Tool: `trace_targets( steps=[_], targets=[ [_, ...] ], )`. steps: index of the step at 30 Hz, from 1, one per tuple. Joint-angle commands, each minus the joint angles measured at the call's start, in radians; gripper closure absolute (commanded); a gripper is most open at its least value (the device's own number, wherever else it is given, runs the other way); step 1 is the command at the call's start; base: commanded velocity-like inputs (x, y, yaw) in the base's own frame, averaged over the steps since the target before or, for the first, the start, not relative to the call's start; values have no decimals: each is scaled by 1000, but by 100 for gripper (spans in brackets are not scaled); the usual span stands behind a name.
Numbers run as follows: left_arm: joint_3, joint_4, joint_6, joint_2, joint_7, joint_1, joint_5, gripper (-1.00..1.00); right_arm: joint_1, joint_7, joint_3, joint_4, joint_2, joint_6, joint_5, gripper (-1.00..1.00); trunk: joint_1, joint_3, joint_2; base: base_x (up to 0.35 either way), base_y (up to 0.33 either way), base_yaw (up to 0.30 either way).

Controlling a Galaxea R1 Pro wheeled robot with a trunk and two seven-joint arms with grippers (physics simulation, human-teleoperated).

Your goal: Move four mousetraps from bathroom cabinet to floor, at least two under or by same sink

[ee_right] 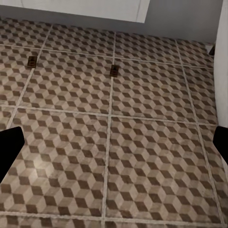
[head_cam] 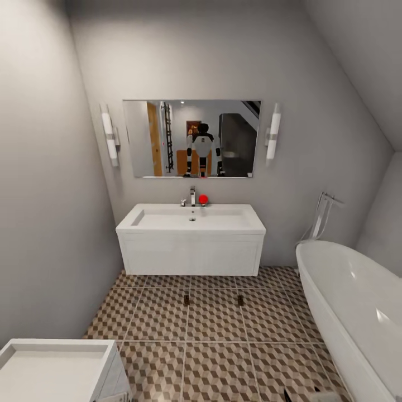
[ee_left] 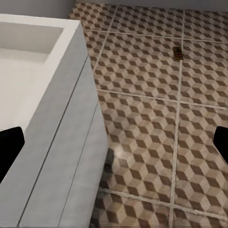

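Two mousetraps (head_cam: 186, 300) (head_cam: 240, 300) lie flat on the patterned bathroom floor (head_cam: 215, 357), one tile row in front of the white bathroom sink (head_cam: 191, 223) on the far wall. The right wrist view has the same pair of mousetraps (ee_right: 32, 61) (ee_right: 114, 71) far ahead of my right gripper (ee_right: 114, 147), which is open and holds nothing. My left gripper (ee_left: 114, 147) is open and empty too, above the floor beside a second white sink (ee_left: 42, 95). One mousetrap (ee_left: 177, 51) lies on a grout line beyond it. The cabinet is in view.
A rounded white bathtub (head_cam: 357, 312) fills the right side, with a chrome tap (head_cam: 322, 215) at its head. The second sink (head_cam: 56, 365) stands at the near left. A mirror (head_cam: 191, 138) between two wall lamps reflects the robot. A red spot (head_cam: 203, 199) sits by the faucet.
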Motion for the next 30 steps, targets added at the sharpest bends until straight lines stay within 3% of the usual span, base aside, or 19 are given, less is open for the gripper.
trace_targets(
  steps=[1, 30],
  targets=[
    [-1, 4, -4, 0, -4, -1, 7, -100, 0, 9, 4, 4, 0, -6, -11, -100, 0, 0, -1, 0, 0, 0],
    [-2, 5, 1, -8, -8, 21, 6, -100, 5, -6, 6, 4, 11, -6, -12, -100, 0, 0, -1, 0, 0, -21]
  ],
)
